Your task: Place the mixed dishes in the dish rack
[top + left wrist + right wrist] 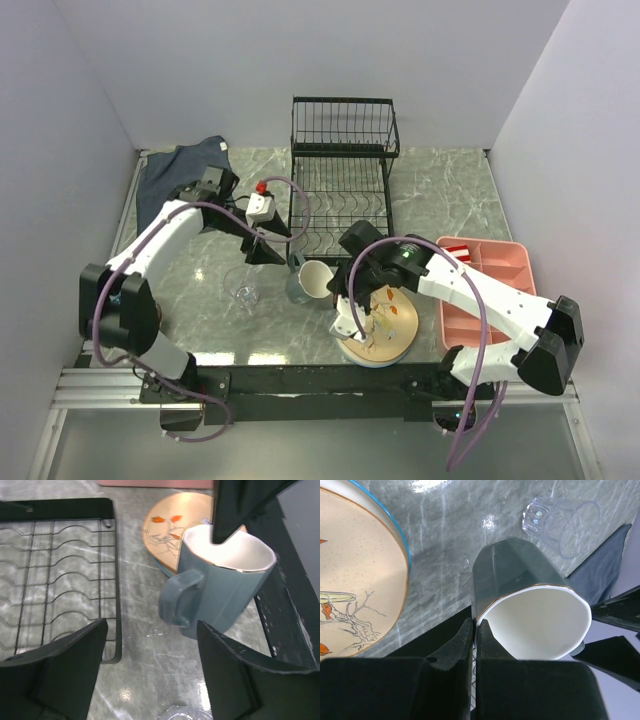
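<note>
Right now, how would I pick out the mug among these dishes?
Find the black wire dish rack. Just off its near corner, between a clear glass and the peach plate, tilts the mug: the only handled piece, grey-blue outside, white inside.

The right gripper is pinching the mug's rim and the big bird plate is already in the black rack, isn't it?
Not quite. The plate is not in the rack. It sits outside it, near the front edge of the table, as the top view shows. The right gripper is indeed pinching the rim of the mug.
</note>
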`<state>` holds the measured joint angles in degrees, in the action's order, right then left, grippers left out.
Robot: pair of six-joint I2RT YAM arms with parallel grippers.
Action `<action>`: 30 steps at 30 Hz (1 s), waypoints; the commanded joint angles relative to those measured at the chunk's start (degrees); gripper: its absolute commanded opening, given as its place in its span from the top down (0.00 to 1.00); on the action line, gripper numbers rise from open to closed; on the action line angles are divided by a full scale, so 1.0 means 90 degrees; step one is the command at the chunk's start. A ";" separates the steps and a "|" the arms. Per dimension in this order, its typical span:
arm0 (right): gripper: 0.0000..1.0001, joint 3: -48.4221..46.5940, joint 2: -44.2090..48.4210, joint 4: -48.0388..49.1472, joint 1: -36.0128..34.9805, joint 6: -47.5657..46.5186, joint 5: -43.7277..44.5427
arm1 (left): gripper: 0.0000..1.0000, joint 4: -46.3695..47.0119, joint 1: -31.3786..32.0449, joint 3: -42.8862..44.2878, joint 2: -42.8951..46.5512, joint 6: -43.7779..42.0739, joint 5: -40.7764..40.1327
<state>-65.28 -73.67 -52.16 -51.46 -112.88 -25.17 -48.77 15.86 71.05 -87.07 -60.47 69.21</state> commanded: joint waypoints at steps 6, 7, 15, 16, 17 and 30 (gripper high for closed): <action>1.00 -0.0550 -0.0057 0.0375 0.0083 -0.0769 -0.0163 | 0.43 -0.3291 0.0406 0.1586 -0.1379 -0.3018 0.0581; 1.00 -0.0540 -0.0057 0.0385 0.0083 -0.0759 -0.0134 | 0.46 -0.3292 0.0454 0.1646 -0.1448 -0.2931 0.0581; 1.00 -0.0384 -0.0067 0.0746 0.0103 -0.0524 0.0072 | 0.74 -0.3292 0.0689 0.1588 -0.1507 -0.2842 0.0397; 1.00 -0.0374 -0.0047 0.0766 0.0103 -0.0505 0.0082 | 0.90 -0.3292 0.0709 0.1598 -0.1517 -0.2794 0.0280; 1.00 -0.0355 -0.0037 0.0795 0.0122 -0.0447 0.0120 | 0.94 -0.3292 0.0709 0.1569 -0.1508 -0.2745 0.0240; 0.54 0.0651 0.1103 0.2231 0.0200 0.0939 0.1058 | 0.99 -0.1664 0.0436 0.0672 -0.0512 0.0044 0.0093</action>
<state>-60.75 -70.48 -40.86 -50.28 -109.71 -19.97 -70.91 20.67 79.90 -98.00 -75.55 67.55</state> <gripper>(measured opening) 0.434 0.160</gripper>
